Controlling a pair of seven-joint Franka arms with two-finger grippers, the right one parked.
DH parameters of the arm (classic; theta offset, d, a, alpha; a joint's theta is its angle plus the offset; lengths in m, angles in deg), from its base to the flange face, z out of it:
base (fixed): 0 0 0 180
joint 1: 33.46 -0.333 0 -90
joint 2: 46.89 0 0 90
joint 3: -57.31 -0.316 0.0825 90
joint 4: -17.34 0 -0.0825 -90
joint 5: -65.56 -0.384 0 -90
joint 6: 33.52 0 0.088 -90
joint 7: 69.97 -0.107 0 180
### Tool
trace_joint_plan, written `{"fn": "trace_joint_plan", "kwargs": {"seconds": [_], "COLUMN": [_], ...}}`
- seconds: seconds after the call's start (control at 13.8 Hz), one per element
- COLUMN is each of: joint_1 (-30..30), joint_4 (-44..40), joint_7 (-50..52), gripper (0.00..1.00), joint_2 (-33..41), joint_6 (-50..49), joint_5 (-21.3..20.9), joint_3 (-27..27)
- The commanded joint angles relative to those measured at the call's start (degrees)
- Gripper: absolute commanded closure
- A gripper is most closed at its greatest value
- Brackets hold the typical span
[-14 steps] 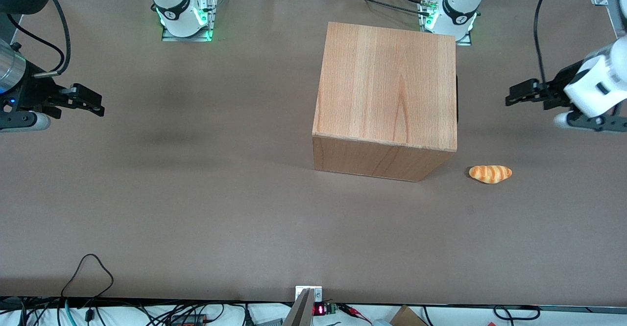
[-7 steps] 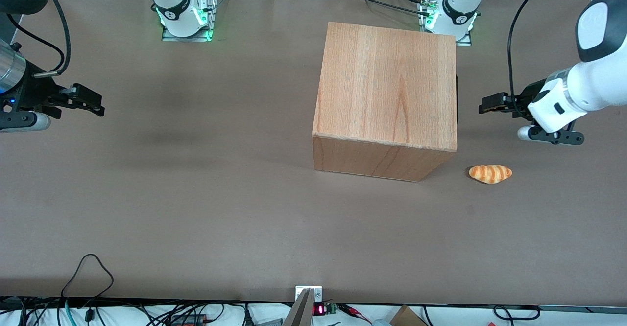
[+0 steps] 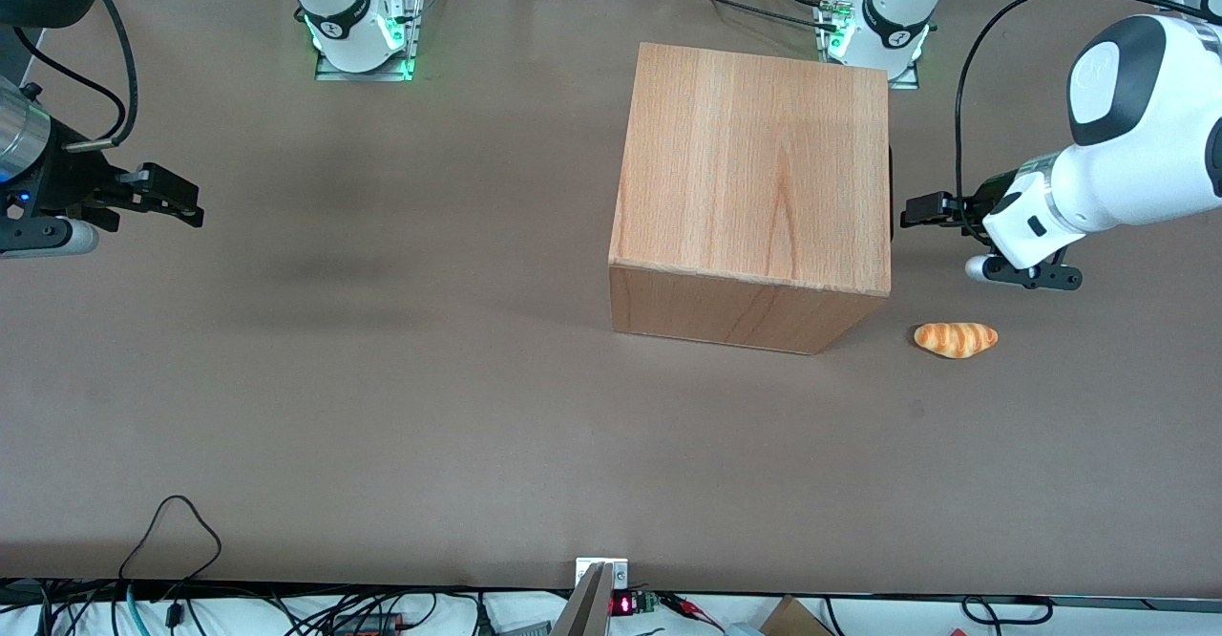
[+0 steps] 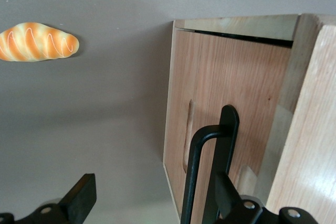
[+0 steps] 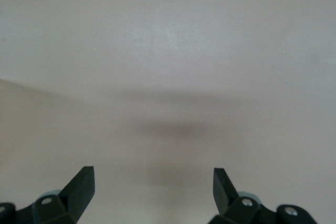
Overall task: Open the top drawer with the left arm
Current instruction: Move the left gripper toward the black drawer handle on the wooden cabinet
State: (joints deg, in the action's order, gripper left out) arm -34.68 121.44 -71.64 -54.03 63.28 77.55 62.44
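The wooden cabinet [image 3: 754,178] stands mid-table, its drawer face turned toward the working arm's end. Only a black sliver of the handle [image 3: 891,192] shows in the front view. In the left wrist view the top drawer [image 4: 231,87] sits shut, flush with the casing, and its black bar handle [image 4: 195,171] stands out from the front panel. My left arm [image 3: 1117,168] reaches in level with that face. The gripper [image 3: 912,212] is open just in front of the handle. The bar shows in the gap of the gripper [image 4: 152,200], close to one finger [image 4: 227,195].
A bread roll [image 3: 956,339] lies on the brown table [image 3: 382,378] beside the cabinet, nearer the front camera than my gripper; it shows as well in the wrist view as the roll [image 4: 37,42]. Cables trail along the table's near edge.
My left arm has swung in toward the cabinet over the last second, carrying the gripper from well off to the side to just in front of the drawer handle. The cabinet and roll have not moved.
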Motion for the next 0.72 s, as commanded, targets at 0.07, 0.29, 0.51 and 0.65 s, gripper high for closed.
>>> {"fn": "trace_joint_plan", "kwargs": {"seconds": [0.07, 0.29, 0.51, 0.65], "joint_1": [-0.28, -0.28, -0.28, -0.28], "joint_4": [1.72, 2.51, 3.04, 3.21], "joint_7": [-3.24, -3.60, -3.77, -3.86], "gripper": [0.00, 0.00, 0.00, 0.00], "joint_2": [0.28, 0.02, -0.25, -0.51], "joint_6": [0.84, 0.93, 0.93, 1.02], "joint_5": [1.46, 1.46, 2.33, 2.68], "joint_3": [0.05, 0.05, 0.05, 0.05]}}
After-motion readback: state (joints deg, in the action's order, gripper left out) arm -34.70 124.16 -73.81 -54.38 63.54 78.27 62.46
